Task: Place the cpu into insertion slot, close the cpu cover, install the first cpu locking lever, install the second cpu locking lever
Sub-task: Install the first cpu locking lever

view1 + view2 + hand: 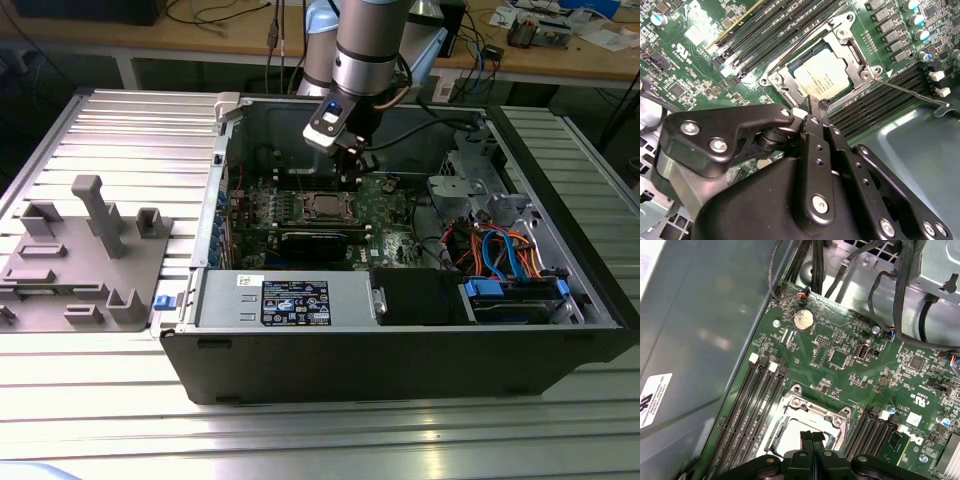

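Observation:
The cpu lies flat in the insertion slot on the green motherboard, its dull silver top showing through the window of the cpu cover, which is down over it. The slot's contact field is hidden under the chip. One thin locking lever sticks out from the socket corner over the memory slots. A second lever runs along the opposite edge. My gripper hangs shut with nothing in it, just off the socket's edge. In the exterior view the gripper is above and behind the cpu. The first wrist view shows the gripper over the cover.
The motherboard sits in an open black computer case on a ribbed metal table. Black memory slots flank the socket. Cable bundles and drive bays crowd the exterior view's right. A grey fixture stands left of the case.

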Controlling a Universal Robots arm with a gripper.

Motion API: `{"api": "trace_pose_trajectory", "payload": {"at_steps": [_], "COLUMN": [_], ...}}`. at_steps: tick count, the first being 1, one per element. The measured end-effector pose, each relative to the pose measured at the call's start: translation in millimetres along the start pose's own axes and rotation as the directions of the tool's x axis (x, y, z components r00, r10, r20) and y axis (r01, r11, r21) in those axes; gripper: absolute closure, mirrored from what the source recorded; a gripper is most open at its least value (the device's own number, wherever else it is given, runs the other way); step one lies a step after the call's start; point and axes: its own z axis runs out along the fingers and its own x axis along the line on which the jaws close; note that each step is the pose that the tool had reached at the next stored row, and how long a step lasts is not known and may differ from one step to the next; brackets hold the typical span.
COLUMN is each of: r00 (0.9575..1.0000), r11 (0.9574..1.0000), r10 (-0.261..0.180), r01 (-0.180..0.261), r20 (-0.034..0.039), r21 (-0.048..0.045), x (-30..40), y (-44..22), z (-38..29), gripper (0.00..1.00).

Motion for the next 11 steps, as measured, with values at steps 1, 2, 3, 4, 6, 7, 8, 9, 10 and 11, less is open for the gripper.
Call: {"api": "trace_pose_trajectory", "payload": {"at_steps": [1, 2, 3, 4, 6, 7, 8, 9, 10, 11], "r00": [1.0000, 1.0000, 1.0000, 1.0000, 0.9999, 0.9999, 0.9999, 0.9998, 0.9998, 0.9998], "r11": [1.0000, 1.0000, 1.0000, 1.0000, 0.9999, 0.9999, 0.9999, 0.9998, 0.9998, 0.9998], "r10": [-0.004, -0.006, -0.008, -0.009, -0.013, -0.015, -0.016, -0.017, -0.019, -0.020], "r01": [0.004, 0.006, 0.008, 0.009, 0.013, 0.015, 0.016, 0.017, 0.019, 0.020], "r20": [0.0001, 0.0001, 0.0002, 0.0002, 0.0003, 0.0003, 0.0003, 0.0003, 0.0004, 0.0004], "r21": [0.0000, 0.0001, 0.0001, 0.0001, 0.0002, 0.0002, 0.0002, 0.0003, 0.0003, 0.0003], "x": [0.0, 0.0, 0.0, 0.0, 0.0, 0.0, 0.0, 0.0, 0.0, 0.0], "y": [0.0, 0.0, 0.0, 0.0, 0.0, 0.0, 0.0, 0.0, 0.0, 0.0], "z": [0.0, 0.0, 0.0, 0.0, 0.0, 0.0, 0.0, 0.0, 0.0, 0.0], "gripper": [0.89, 0.89, 0.89, 0.89, 0.89, 0.89, 0.89, 0.89, 0.89, 0.89]}}
